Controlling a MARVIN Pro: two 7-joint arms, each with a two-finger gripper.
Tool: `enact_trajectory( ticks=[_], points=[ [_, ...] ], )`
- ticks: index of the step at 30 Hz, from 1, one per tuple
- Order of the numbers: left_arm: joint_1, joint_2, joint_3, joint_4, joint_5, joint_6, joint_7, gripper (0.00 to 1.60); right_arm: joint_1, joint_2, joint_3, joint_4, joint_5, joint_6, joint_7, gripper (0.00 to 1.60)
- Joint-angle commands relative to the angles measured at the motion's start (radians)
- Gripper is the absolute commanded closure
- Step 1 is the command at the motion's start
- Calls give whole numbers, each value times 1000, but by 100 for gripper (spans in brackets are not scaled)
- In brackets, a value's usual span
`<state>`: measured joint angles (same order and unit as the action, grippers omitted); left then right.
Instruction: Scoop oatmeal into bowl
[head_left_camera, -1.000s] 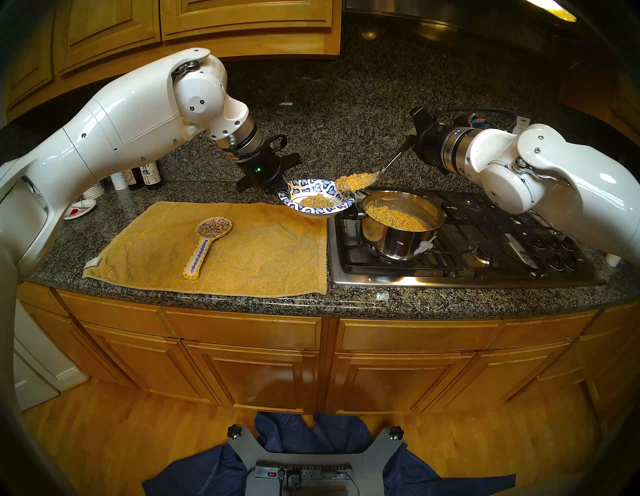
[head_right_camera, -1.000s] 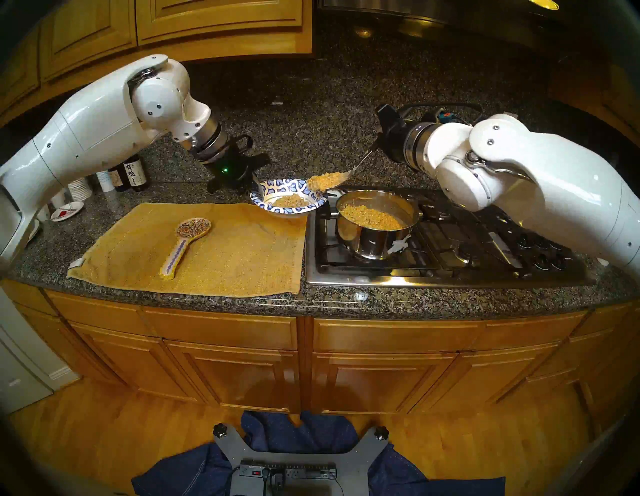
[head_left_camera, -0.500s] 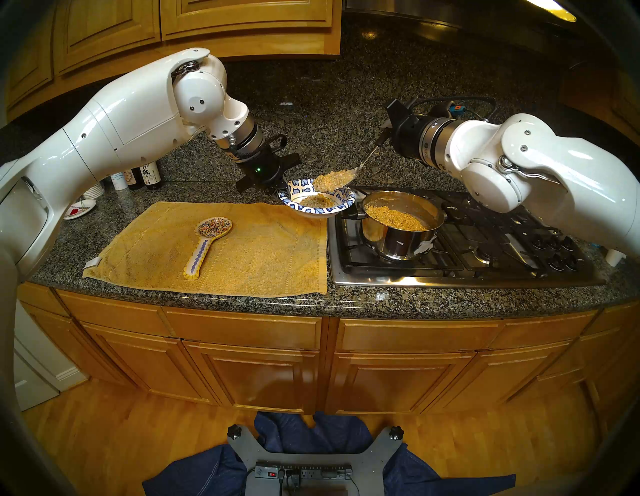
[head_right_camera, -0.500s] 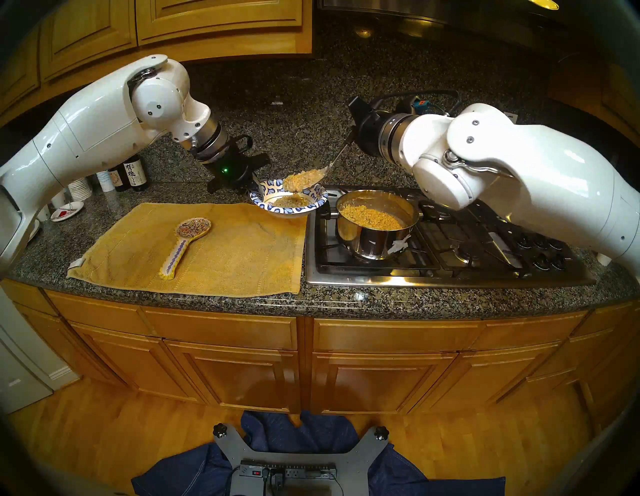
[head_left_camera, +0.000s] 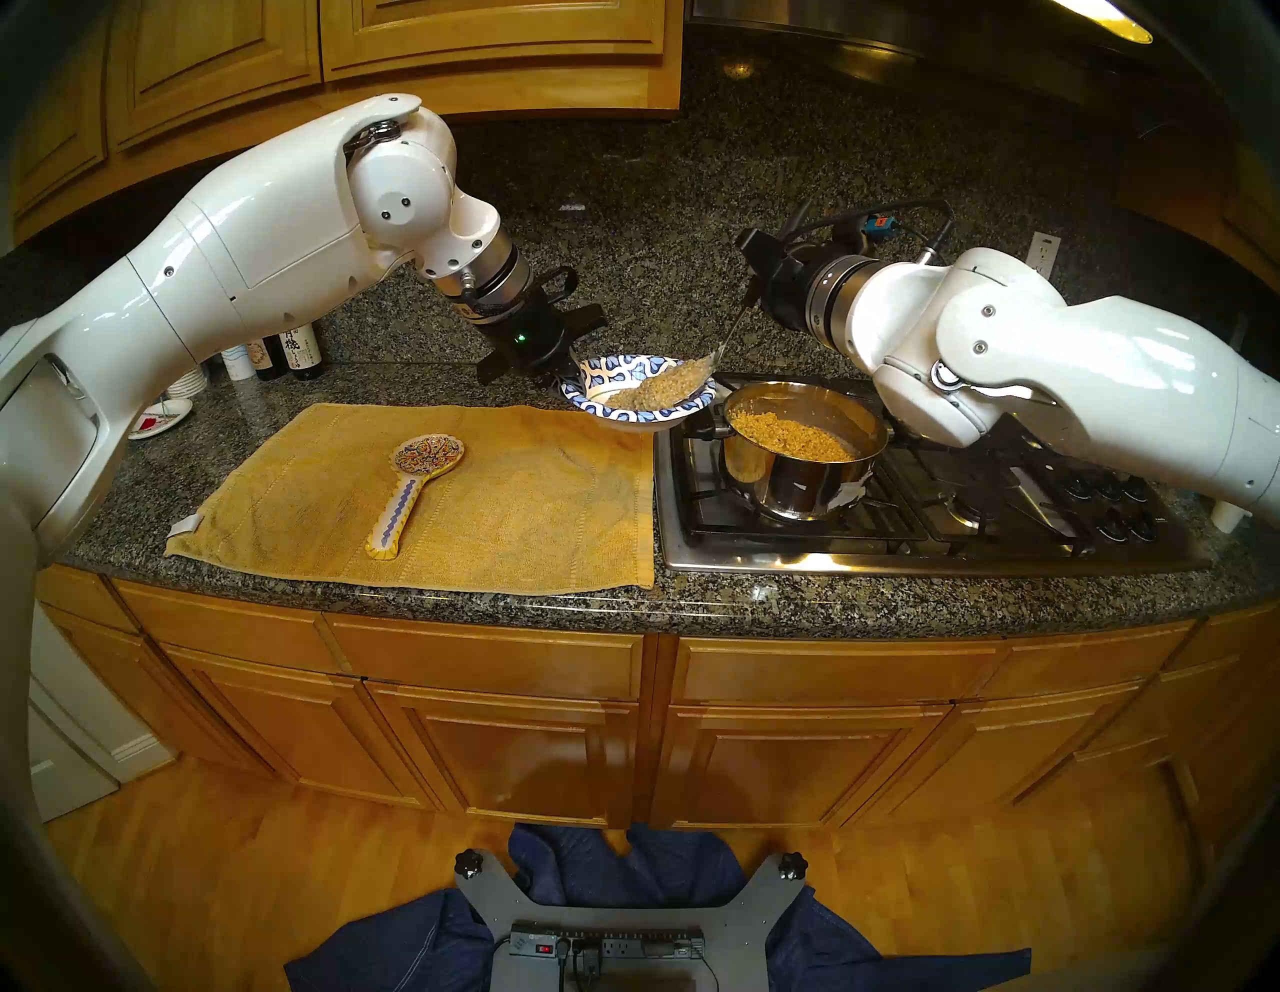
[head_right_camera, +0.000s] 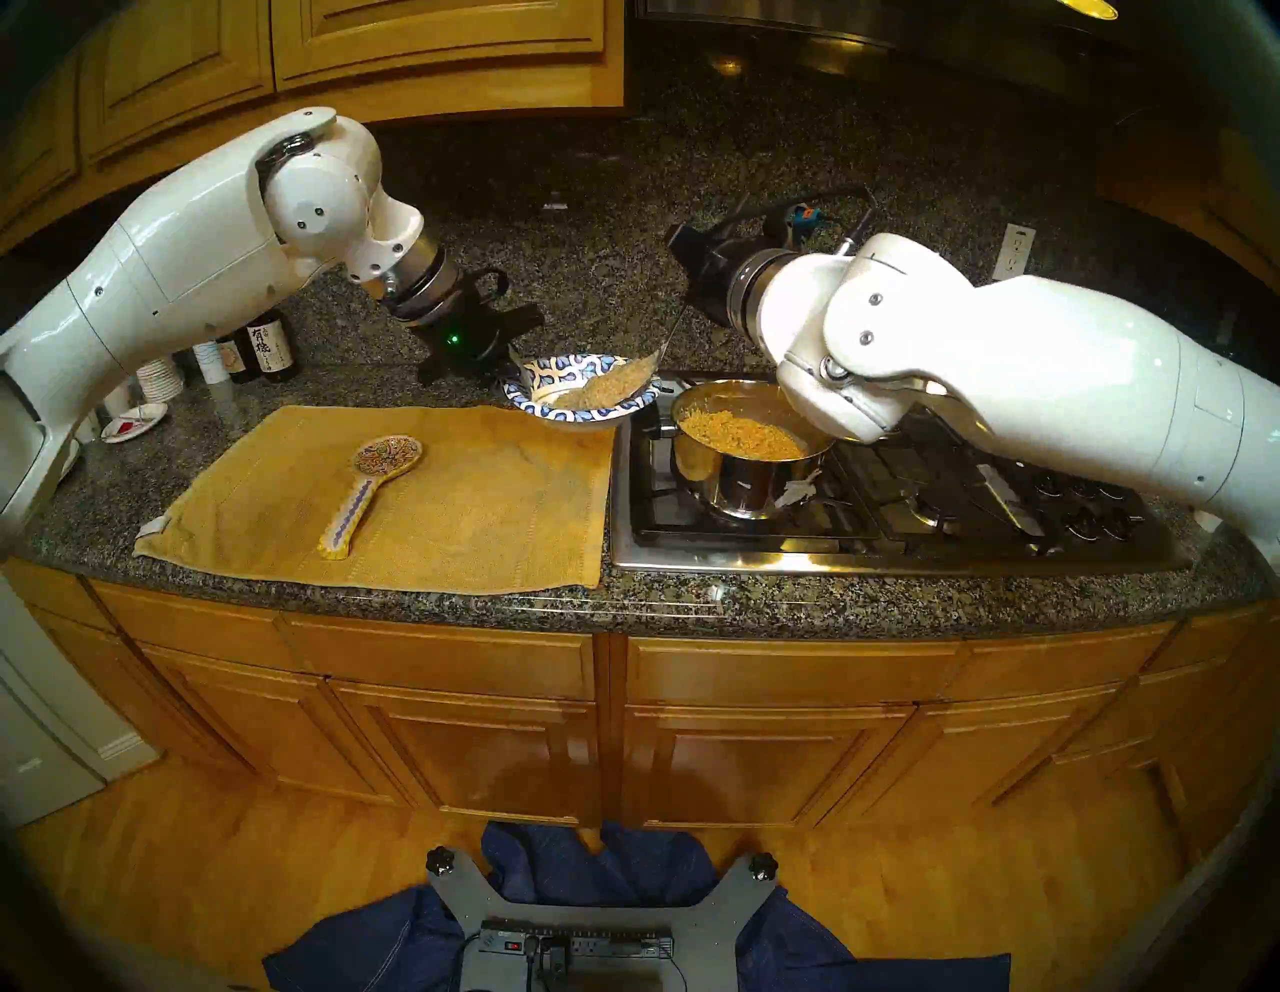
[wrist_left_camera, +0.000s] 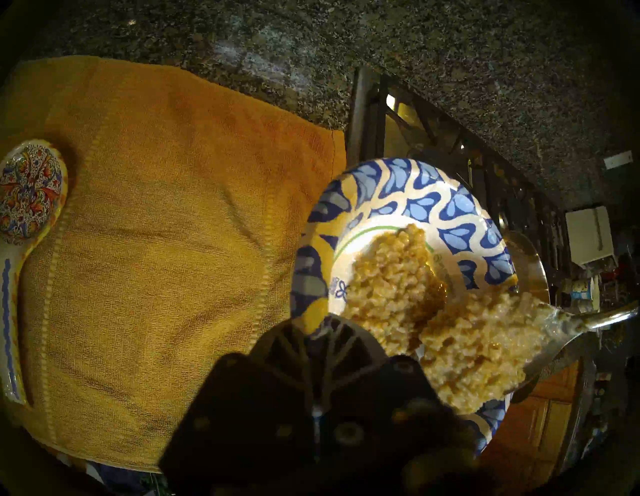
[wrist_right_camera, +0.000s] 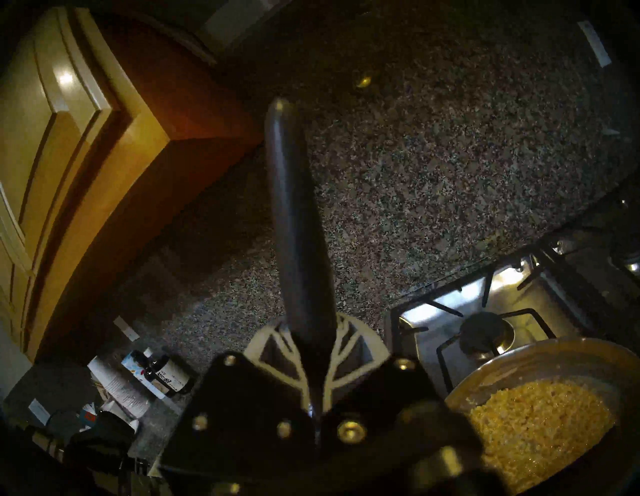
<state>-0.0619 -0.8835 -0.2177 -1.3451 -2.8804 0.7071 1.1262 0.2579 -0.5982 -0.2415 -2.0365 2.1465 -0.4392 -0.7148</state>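
The blue-and-white paper bowl (head_left_camera: 609, 368) hangs tilted over the towel's far right corner, beside the stove. My left gripper (head_left_camera: 564, 377) is shut on its rim (wrist_left_camera: 391, 180). My right gripper (head_left_camera: 751, 294) is shut on the black handle (wrist_right_camera: 294, 225) of a metal spoon (head_left_camera: 727, 339). The spoon is tipped steeply, its head inside the bowl. Tan oatmeal (head_left_camera: 654, 391) is still heaped on the spoon (wrist_left_camera: 588, 322), over the heap in the bowl (wrist_left_camera: 391, 277). More oatmeal (head_left_camera: 789, 433) fills the steel pot (head_left_camera: 796, 485) on the front left burner.
A painted ceramic spoon rest (head_left_camera: 415, 485) lies on the yellow towel (head_left_camera: 526, 512). The gas stove (head_left_camera: 970, 499) takes up the right of the counter, knobs at its right. Bottles (head_left_camera: 291, 353), stacked cups and a small plate stand at the far left.
My right arm has swung left and tipped the spoon, whose heaped oatmeal now is over the heap in the bowl. The left arm and bowl have barely moved.
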Motion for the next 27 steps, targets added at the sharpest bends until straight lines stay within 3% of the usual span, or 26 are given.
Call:
enact_trajectory(
  ticks=[1,8,15,27],
  points=[
    [-39,-5,-29,-1,1,-1,20,160,81,-38,23,-17,-141,-29,-8,160],
    [-39,-4,-27,-2,1,-2,16,160,122,-39,2,-67,-293,-19,-31,160],
    [-39,-4,-28,-2,1,-2,19,160,144,-46,-71,-103,-494,20,-91,160],
    [-38,-5,-30,-2,1,-3,23,160,156,-109,-209,-100,-816,106,-270,160]
  ],
)
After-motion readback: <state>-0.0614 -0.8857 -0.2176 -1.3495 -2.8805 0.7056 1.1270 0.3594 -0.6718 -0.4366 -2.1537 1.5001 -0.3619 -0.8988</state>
